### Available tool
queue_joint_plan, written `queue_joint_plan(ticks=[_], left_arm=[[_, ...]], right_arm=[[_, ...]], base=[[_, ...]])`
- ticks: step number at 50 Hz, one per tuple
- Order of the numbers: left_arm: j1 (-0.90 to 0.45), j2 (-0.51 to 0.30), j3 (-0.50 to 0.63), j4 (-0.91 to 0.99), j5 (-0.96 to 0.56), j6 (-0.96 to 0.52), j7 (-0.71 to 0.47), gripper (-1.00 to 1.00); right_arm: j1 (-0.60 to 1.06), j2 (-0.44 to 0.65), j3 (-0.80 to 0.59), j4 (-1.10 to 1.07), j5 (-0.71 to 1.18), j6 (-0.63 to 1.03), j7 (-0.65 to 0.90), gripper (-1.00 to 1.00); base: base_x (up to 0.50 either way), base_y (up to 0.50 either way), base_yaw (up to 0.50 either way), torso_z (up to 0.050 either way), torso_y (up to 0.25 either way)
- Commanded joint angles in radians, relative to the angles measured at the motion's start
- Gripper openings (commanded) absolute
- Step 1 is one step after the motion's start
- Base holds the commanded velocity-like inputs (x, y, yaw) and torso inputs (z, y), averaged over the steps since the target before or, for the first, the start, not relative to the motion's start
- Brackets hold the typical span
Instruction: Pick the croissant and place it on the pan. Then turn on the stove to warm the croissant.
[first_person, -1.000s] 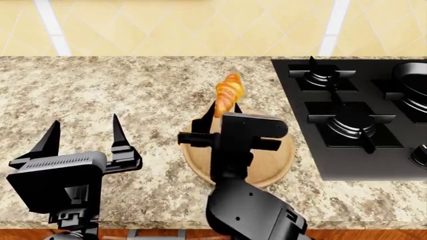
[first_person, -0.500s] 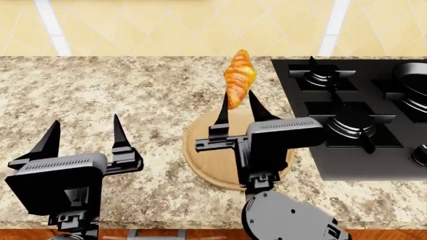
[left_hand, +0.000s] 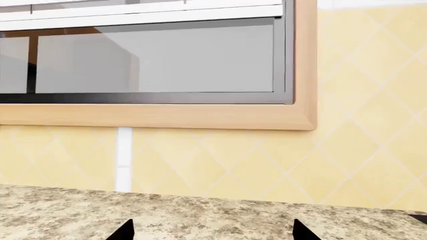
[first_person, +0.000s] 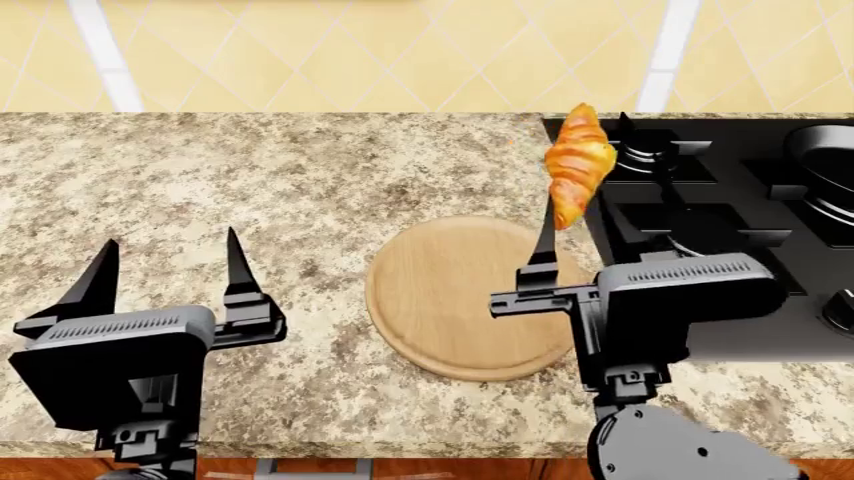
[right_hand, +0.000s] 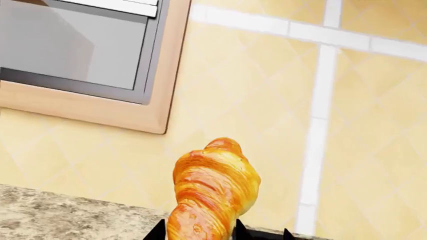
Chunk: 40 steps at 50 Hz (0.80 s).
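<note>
The golden croissant (first_person: 579, 165) hangs upright over the seam between counter and stove, with my right gripper (first_person: 566, 228) shut on its lower end. The right wrist view shows the croissant (right_hand: 213, 190) rising from between the dark fingertips (right_hand: 158, 232). The black stove (first_person: 694, 255) fills the right side, its grates just past the pastry. A dark round rim at the far right edge looks like the pan (first_person: 817, 160); its handle is out of view. My left gripper (first_person: 171, 242) stands open above the near-left counter, holding nothing; the left gripper (left_hand: 212, 233) shows only bare granite between its tips.
A round light-wood board (first_person: 447, 300) lies on the granite counter (first_person: 267, 180), left of my right gripper. One stove knob (first_person: 841, 310) shows at the right edge. A yellow tiled wall (first_person: 400, 50) backs the counter, with a window frame (left_hand: 160, 115) above it.
My right gripper has carried the croissant to the right, from over the wooden board to the stove's left edge. The left arm has stayed still.
</note>
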Motion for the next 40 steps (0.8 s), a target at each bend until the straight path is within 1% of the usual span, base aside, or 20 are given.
queue_joint_plan(ticks=[1,9,13,40], left_arm=[[-0.001,0.0,0.002,-0.011,0.001,0.01,-0.003,1.0],[0.005,-0.003,0.002,-0.013,0.0,0.016,-0.004,1.0],[0.007,-0.003,0.004,-0.013,-0.001,0.018,-0.005,1.0],[0.01,-0.009,0.012,-0.014,-0.003,0.023,-0.012,1.0]], right_arm=[[-0.042,0.096,0.028,-0.049,0.0,0.011,0.033,-1.0],[-0.054,0.104,0.032,-0.047,-0.002,0.002,0.037,-1.0],[-0.059,0.097,0.04,-0.029,0.027,-0.013,0.026,-1.0],[-0.06,0.074,0.03,-0.012,0.046,-0.016,-0.01,-1.0]], base=[[0.0,0.0,0.0,0.0,0.0],[0.0,0.0,0.0,0.0,0.0],[0.0,0.0,0.0,0.0,0.0],[-0.1,-0.5,0.0,0.0,0.0]])
